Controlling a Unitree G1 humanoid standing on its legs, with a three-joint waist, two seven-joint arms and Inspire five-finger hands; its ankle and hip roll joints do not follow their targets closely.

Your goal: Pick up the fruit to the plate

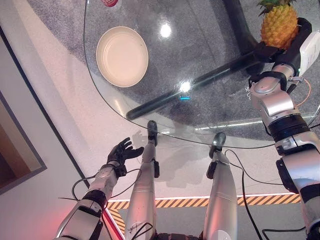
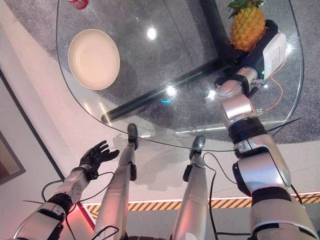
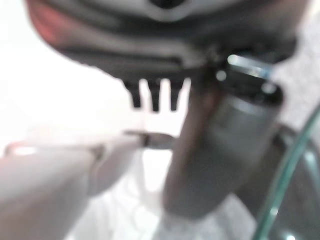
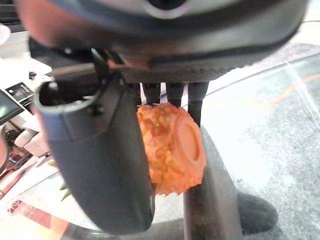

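Note:
A yellow pineapple [image 1: 278,25] with a green crown is at the far right of the glass table [image 1: 100,85]. My right hand [image 1: 272,51] is shut on it, and the right wrist view shows the thumb [image 4: 95,165] and the fingers on either side of the pineapple [image 4: 172,147]. I cannot tell whether it rests on the glass. An empty cream plate [image 1: 122,56] lies on the table's far left. My left hand [image 1: 122,151] hangs open below the table's near edge, holding nothing.
A red can [image 1: 110,2] stands at the table's far edge beyond the plate. A dark base bar [image 1: 200,80] shows through the glass under the middle. A yellow-and-black striped line [image 1: 185,202] marks the floor near me.

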